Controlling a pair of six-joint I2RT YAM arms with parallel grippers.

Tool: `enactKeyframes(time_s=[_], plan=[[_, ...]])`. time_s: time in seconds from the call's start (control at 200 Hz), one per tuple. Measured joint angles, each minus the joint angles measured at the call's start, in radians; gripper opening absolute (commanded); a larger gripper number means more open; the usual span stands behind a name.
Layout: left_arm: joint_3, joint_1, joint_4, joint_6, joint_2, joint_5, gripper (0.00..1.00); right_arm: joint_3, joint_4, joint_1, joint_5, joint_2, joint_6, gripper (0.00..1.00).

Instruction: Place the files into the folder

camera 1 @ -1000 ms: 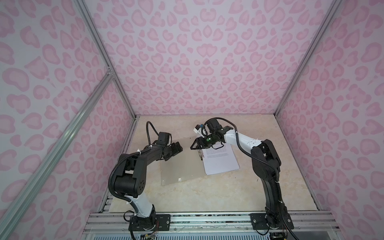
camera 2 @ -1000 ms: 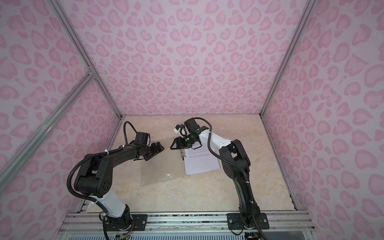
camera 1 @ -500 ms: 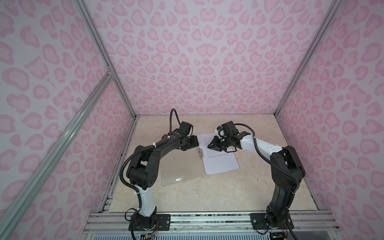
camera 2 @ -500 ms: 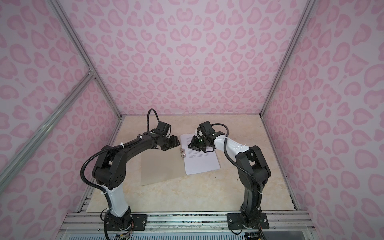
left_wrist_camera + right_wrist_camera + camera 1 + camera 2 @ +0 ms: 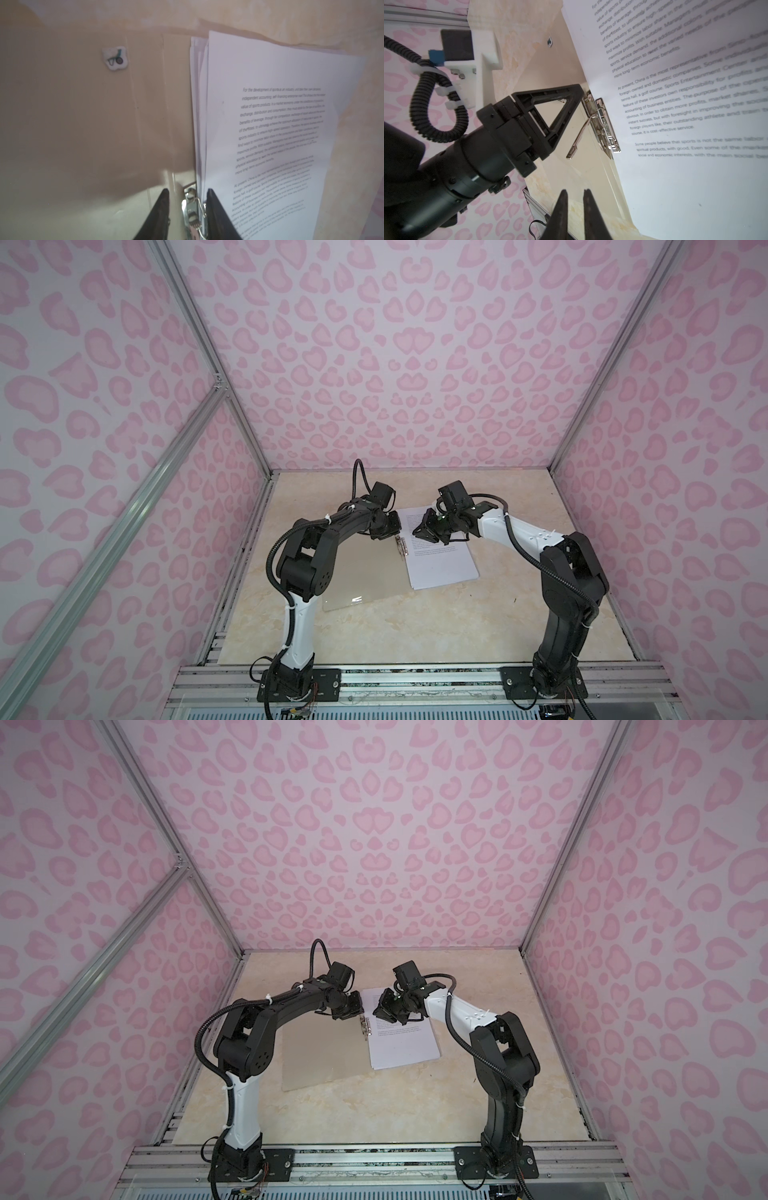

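Nearest you, the folder [image 5: 320, 1052] lies open and flat on the counter [image 5: 415, 635], with its bare beige leaf on the left. On its right leaf sit the files [image 5: 444, 568], a white stack with printed text face up and the sheet edges slightly fanned along the spine.

Follow the spine away from you and you reach the metal clip [image 5: 401, 546], its lever standing up, just beside the stack's left edge.

Your left tool [image 5: 187, 191] is right at the clip's far end. Its jaws are partly open and straddle the clip: one finger [image 5: 164, 203] is on the bare-leaf side with a gap to the metal, the other on the files' side. It isn't clamped on anything.

Your right tool [image 5: 422, 531] hangs over the files just right of the clip, its jaws only a narrow slit apart with nothing between them.

The far corner of the stack shows beyond both tools.
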Motion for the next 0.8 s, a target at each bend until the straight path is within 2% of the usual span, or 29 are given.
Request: enactKeyframes(time_s=[0.375, 0.8], plan=[[0.010, 0.000, -0.003, -0.028, 0.021, 0.010, 0.19, 0.014, -0.018, 0.012, -0.004, 0.032, 0.043, 0.18], [0.022, -0.001, 0.003, -0.052, 0.040, 0.021, 0.13, 0.132, -0.125, 0.028, 0.000, 0.101, 0.053, 0.21]])
